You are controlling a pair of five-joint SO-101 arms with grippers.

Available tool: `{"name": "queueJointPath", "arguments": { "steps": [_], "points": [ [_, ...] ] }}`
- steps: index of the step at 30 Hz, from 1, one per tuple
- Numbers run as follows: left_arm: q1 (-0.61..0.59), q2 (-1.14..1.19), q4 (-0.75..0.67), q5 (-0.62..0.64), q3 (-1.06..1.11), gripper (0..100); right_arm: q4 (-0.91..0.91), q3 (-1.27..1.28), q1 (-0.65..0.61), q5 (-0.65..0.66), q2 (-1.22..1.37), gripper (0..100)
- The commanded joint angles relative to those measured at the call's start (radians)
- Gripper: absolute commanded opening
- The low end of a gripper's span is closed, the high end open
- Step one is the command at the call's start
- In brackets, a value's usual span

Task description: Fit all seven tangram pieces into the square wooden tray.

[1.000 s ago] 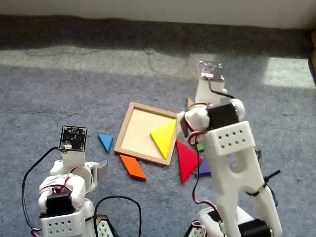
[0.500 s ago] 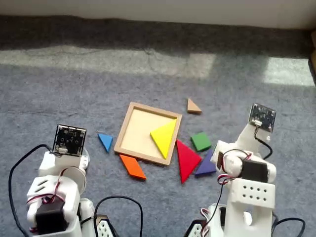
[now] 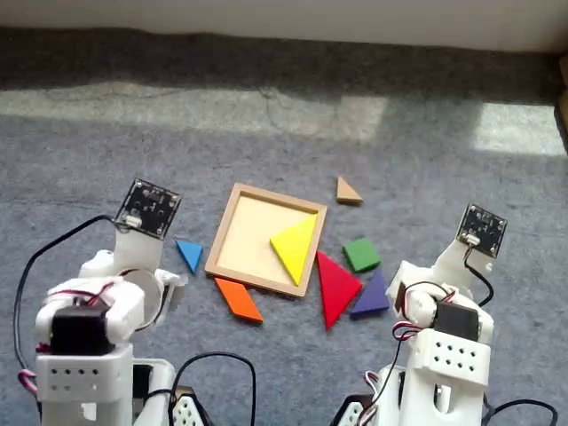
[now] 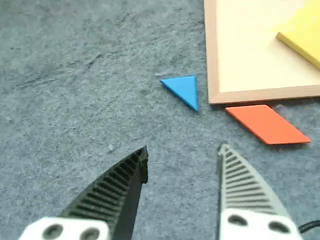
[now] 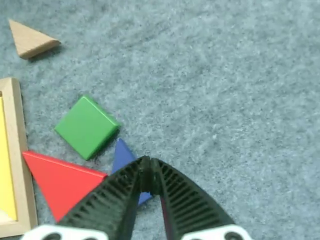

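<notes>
**Tray and pieces.** Locate the square wooden tray (image 3: 221, 229) on the grey carpet (image 3: 266, 133), between the two arms and turned slightly out of square with them. One piece lies inside it: the yellow triangle (image 3: 297, 244), against the rim on the right arm's side. The other six pieces lie on the carpet outside the tray:
- the blue triangle (image 4: 183, 90), just off the rim on the left arm's side
- the orange parallelogram (image 4: 266, 124), against the near rim
- the red triangle (image 5: 61, 180), touching the middle of the rim on the right arm's side
- the green square (image 5: 86, 126), just beside the red triangle
- the purple triangle (image 3: 371, 295), touching the red triangle's outer edge
- the tan triangle (image 3: 347, 191), apart from the rest, beyond the far corner

**Left pincer.** Note that the left pincer (image 4: 182, 150) is spread wide and holds nothing; bare carpet shows between its fingers. The blue triangle lies past the fingertips, clear of them, with the tray rim just beyond it. The orange parallelogram sits off to the side of one finger.

**Right pincer.** Note that the right pincer (image 5: 149, 162) has its fingers pressed together at the tips, with no piece between them. The tips overlap the purple triangle in the wrist view; you cannot tell whether they touch it. The green square and red triangle lie near the tips, on the tray side.
</notes>
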Motion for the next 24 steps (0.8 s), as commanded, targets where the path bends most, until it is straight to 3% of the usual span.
{"name": "queueJointPath", "arguments": {
  "steps": [1, 4, 7, 11, 17, 24],
  "points": [
    [0.125, 0.102, 0.005, 0.137, -0.105, 34, -0.021, -0.002, 0.013, 0.005, -0.015, 0.6],
    [0.186, 0.157, 0.005, 0.206, -0.159, 32, -0.022, 0.002, 0.004, 0.011, -0.013, 0.9],
    [0.168, 0.179, 0.005, 0.259, -0.18, 31, -0.016, -0.002, -0.028, 0.026, -0.012, 1.0],
    [0.038, 0.177, 0.005, 0.262, -0.179, 31, -0.013, -0.008, -0.139, 0.155, -0.012, 1.0],
    [-0.2, 0.177, 0.002, 0.164, -0.114, 31, 0.113, -0.087, -0.337, 0.166, 0.002, 4.6],
    [-0.352, 0.177, -0.226, 0.135, 0.14, 31, 0.257, -0.325, -0.493, 0.164, 0.275, 16.1]
  ]
}}
